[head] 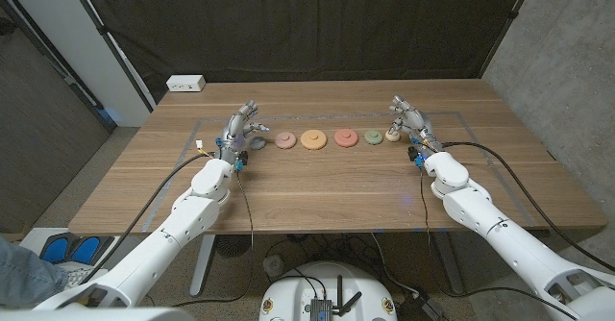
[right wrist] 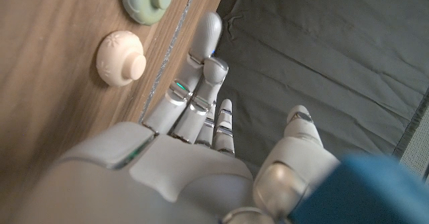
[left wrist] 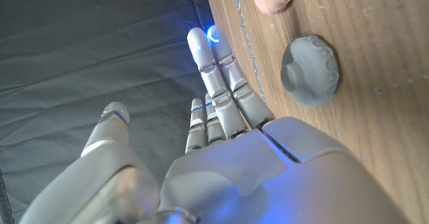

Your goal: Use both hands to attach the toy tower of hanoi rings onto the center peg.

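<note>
Surface: wooden table (head: 317,191), I am seeing rings (head: 312,139) lying in a row.
Left hand (head: 240,132): fingers spread, holding nothing.
Right hand (head: 408,121): likewise.

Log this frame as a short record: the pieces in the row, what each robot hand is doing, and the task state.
row on table: grey ring, pink ring, orange ring, red ring, green ring, cream ring
left robot hand: open, holds nothing, beside the grey ring
right robot hand: open, holds nothing, beside the cream ring
surface: wooden table
task state: no ring stacked yet, all lie apart in one line
</note>
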`<action>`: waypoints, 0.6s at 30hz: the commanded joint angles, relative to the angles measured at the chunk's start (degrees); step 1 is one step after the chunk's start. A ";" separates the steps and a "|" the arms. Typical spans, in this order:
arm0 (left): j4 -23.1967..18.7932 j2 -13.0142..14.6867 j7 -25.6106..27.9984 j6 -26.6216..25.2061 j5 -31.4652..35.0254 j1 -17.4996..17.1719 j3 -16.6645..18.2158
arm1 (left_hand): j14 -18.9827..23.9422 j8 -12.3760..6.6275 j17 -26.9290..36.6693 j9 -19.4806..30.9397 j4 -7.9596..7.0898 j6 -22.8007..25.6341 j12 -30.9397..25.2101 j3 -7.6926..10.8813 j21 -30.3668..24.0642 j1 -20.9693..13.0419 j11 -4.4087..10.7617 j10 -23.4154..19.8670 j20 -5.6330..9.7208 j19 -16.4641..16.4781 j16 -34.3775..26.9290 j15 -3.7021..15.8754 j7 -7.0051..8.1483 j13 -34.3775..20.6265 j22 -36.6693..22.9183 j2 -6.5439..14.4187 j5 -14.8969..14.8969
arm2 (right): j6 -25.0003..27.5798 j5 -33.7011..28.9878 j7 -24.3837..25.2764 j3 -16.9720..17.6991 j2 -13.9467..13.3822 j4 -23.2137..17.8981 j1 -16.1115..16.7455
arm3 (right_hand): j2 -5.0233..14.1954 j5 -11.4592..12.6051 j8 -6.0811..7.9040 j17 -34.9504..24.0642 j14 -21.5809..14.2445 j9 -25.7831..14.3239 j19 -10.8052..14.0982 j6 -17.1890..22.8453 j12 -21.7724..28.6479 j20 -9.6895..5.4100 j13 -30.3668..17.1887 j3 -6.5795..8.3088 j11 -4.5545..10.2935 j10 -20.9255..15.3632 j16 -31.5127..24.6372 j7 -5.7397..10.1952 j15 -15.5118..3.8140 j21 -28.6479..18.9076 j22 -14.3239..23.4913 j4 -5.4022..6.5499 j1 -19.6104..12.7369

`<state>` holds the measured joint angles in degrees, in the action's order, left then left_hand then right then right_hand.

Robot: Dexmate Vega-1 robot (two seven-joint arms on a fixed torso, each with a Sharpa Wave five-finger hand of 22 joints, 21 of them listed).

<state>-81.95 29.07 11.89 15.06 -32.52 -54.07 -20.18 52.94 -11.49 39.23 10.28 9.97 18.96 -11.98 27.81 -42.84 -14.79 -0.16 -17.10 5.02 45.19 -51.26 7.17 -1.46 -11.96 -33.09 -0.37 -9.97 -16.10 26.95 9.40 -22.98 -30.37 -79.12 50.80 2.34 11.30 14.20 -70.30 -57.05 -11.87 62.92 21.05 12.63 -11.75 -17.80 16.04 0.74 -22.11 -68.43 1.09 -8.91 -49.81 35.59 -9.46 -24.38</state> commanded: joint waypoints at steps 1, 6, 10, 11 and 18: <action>1.08 -0.54 -0.23 0.70 0.20 0.45 -0.04 | 0.15 -1.00 0.13 0.34 0.20 3.19 0.16 0.34 -0.75 -1.89 2.16 0.31 0.01 0.37 -0.85 3.92 0.61 -0.50 -0.14 0.42 -0.46 | 2.13 -2.63 4.00 -0.22 -0.41 -1.42 0.46 | -0.08 1.02 0.72 -0.09 1.58 -0.36 -0.89 2.40 -0.19 -0.67 -0.46 1.59 1.41 -0.07 -0.81 -0.29 -3.51 -0.34 0.32 -0.59 -2.12; 1.98 -0.72 -0.92 1.21 0.36 0.97 -0.29 | -0.24 -0.80 0.50 0.38 0.42 3.22 0.08 0.58 -0.86 -2.84 2.16 0.31 0.08 0.30 -1.29 4.03 0.48 -0.66 -0.06 0.50 -0.65 | 2.87 -4.06 5.21 -0.41 -0.89 -2.05 0.46 | -0.80 2.55 -0.05 0.41 3.61 -0.60 -1.52 1.38 0.25 -0.66 -1.49 3.76 2.77 -0.51 -1.64 -0.46 -3.60 -0.46 0.20 -1.37 -6.93; 2.18 -0.57 -0.83 1.15 0.93 1.22 -0.52 | -0.32 -0.22 0.19 0.45 1.00 2.43 -0.11 1.29 -1.20 -5.35 2.50 0.09 0.49 0.32 -1.71 4.59 0.66 -0.92 -0.05 0.42 -1.20 | 3.39 -4.63 5.79 -0.41 -1.17 -2.48 0.54 | -1.99 3.86 -0.47 0.71 4.45 -0.77 -1.81 0.83 0.57 -0.64 -2.69 5.17 3.14 -0.72 -2.48 -0.35 -3.64 -0.78 0.03 -1.34 -10.85; 2.00 -0.42 -0.52 0.94 1.26 1.23 -0.58 | -0.53 -0.02 0.29 0.47 1.14 2.08 -0.21 1.67 -1.28 -6.54 2.42 -0.07 0.46 0.20 -1.95 4.74 0.56 -1.02 0.00 0.50 -1.47 | 3.79 -4.69 6.12 -0.35 -1.22 -2.80 0.62 | -2.15 4.08 -0.55 1.12 4.85 -0.80 -1.87 0.71 0.63 -0.62 -2.93 5.40 3.22 -0.77 -2.28 -0.51 -3.65 -0.85 0.01 -1.29 -11.52; 0.79 0.76 1.12 -0.10 3.63 1.31 -0.95 | -1.04 0.46 0.31 0.58 1.40 0.95 -0.36 2.98 -2.00 -11.86 3.09 -0.15 0.76 -0.19 -3.04 4.93 0.27 -1.52 -0.15 0.12 -2.64 | 6.14 -8.17 9.39 -0.69 -2.49 -5.37 1.22 | -3.35 5.56 -0.82 1.57 4.96 -0.99 -2.24 0.40 0.70 -0.57 -4.62 6.68 2.88 -0.55 -3.19 -0.63 -3.67 -1.58 -0.19 -1.00 -16.07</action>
<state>-80.49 28.66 11.49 15.68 -31.39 -53.22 -20.50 52.17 -11.31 39.43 10.54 11.30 20.34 -11.98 30.13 -44.32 -24.97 2.56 -17.21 5.01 45.18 -53.85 7.07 -1.03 -13.20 -33.08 -0.11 -11.97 -13.15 23.10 14.42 -23.32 -31.42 -81.57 51.34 -0.61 16.24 13.74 -68.76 -52.40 -12.68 60.91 21.78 13.02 -10.53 -21.71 22.01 3.40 -22.73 -71.19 0.50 -7.37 -50.86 35.30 -10.63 -38.95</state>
